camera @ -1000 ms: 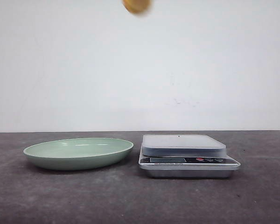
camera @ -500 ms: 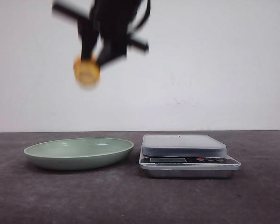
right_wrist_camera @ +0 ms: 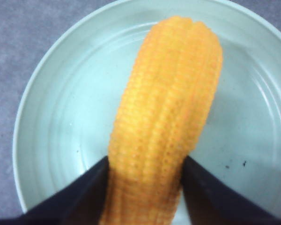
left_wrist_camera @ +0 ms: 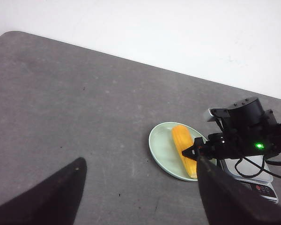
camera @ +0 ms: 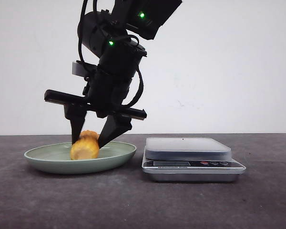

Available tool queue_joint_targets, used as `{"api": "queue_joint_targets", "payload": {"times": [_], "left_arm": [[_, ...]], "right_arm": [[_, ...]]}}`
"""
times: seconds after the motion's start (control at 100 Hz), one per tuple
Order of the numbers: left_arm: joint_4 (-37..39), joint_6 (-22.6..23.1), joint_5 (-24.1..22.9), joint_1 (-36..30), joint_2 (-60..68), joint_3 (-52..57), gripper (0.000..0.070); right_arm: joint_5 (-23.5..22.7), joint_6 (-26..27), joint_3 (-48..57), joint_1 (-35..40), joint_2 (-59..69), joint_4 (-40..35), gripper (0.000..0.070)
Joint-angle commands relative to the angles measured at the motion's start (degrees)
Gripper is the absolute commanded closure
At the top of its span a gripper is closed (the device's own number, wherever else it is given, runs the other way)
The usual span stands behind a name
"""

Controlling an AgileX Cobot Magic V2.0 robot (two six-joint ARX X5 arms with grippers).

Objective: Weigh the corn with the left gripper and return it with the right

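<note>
Tabletop (camera: 133, 205), dark grey and faintly speckled, fills the foreground of the front view. On it sits a shallow, pale green plate (camera: 47, 160). A silver digital kitchen scale (camera: 188, 148) stands just beside the plate on the robot's right, not quite touching its rim, with its weighing platform bare.

The corn (camera: 85, 147) is down inside the plate, its lower edge hidden behind the near rim. Whether it rests on the plate's floor or hangs just above it cannot be told. The right gripper (camera: 88, 142) reaches down steeply from above the plate, and its two pointed black fingers (camera: 112, 131) are opening on either side of the cob. Small green lights glow on the arm higher up.

In the right wrist view the plate (right_wrist_camera: 37, 140) spreads out beneath the corn (right_wrist_camera: 166, 117). The cob runs across the plate's middle with its rounded end away from the fingers. The right gripper (right_wrist_camera: 145, 164) opens beside its ribbed kernel rows on both flanks near the hidden end.

The left wrist view looks at the plate (left_wrist_camera: 159, 145) from well away. The corn (left_wrist_camera: 183, 143) lies lengthwise in it under the other arm's black fingers, and the scale (left_wrist_camera: 257, 183) shows just beyond the plate. The left gripper (left_wrist_camera: 141, 161) is high and far from the plate, with its fingers (left_wrist_camera: 225, 197) spread wide and nothing between them.

Behind the plate and scale rises a plain white wall (camera: 229, 71).
</note>
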Motion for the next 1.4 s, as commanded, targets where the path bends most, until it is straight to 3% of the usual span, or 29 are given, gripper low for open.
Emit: {"api": "queue_joint_targets", "payload": {"times": [0.0,0.04,0.09,0.37,0.75,1.02,1.24,1.33,1.39], "left_arm": [[-1.18,0.13,-0.2,-0.09,-0.17,0.77,0.0268],[-1.18,0.15,-0.2,-0.09,-0.15,0.77,0.0268],[-1.18,0.17,-0.2,-0.09,-0.15,0.77,0.0268],[-1.18,0.57,-0.39,-0.09,-0.17,0.77,0.0268],[-1.14,1.4,-0.39,-0.09,-0.17,0.77,0.0268],[-0.59,1.7,-0.37,-0.09,-0.17,0.74,0.0268],[-0.31,2.58,-0.35,-0.09,-0.15,0.74,0.0268],[0.0,2.8,-0.35,-0.11,-0.15,0.7,0.0268],[0.17,2.8,-0.35,-0.11,-0.15,0.68,0.0268]], "right_arm": [[0.13,0.46,1.25,0.57,0.9,1.62,0.0237],[-0.13,0.52,1.25,0.57,0.85,2.45,0.0168],[-0.76,-0.09,1.33,0.33,0.42,2.71,0.0135],[-4.46,-6.25,1.62,-3.74,-10.25,2.99,0.0139],[-15.37,-16.96,1.62,-23.19,-37.62,-12.39,0.0162],[-14.67,-21.55,1.62,-35.63,-59.54,-20.92,0.0162],[-11.43,-21.44,1.6,-36.28,-72.13,-27.45,0.0162],[-11.15,-19.69,1.57,-36.28,-75.36,-32.89,0.0162],[-8.41,-19.52,1.46,-36.28,-77.48,-38.18,0.0162]]}}
